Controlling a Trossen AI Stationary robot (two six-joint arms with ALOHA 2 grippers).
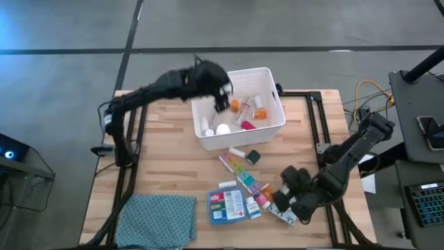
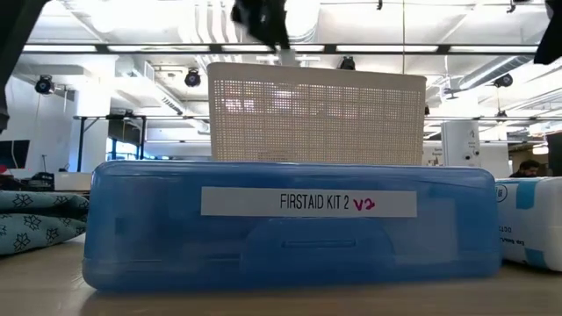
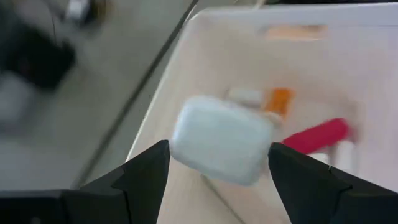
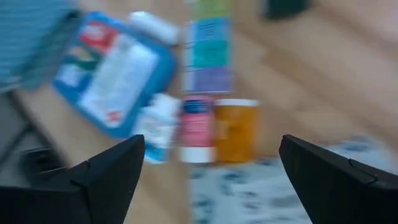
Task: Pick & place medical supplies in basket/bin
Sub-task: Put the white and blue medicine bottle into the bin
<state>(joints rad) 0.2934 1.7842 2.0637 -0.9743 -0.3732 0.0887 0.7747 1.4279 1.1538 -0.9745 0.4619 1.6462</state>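
Observation:
The white slotted bin stands at the table's far middle and holds orange, pink and white items. My left gripper hangs over its left half, part open above a white rounded case. My right gripper is open and hovers above the near right of the table. Below it lie an orange bottle, a pink container, a small white bottle, the pill organiser strip, the blue first-aid box and the patterned wipes pack. My left gripper holds nothing between the free ends of its fingers. It comes from above, pointing down into the bin. The case is clear above the bin's floor.
A teal patterned cloth lies at the near left corner. A white tube and a small dark item lie just in front of the bin. In the low view the first-aid box stands in front of the bin.

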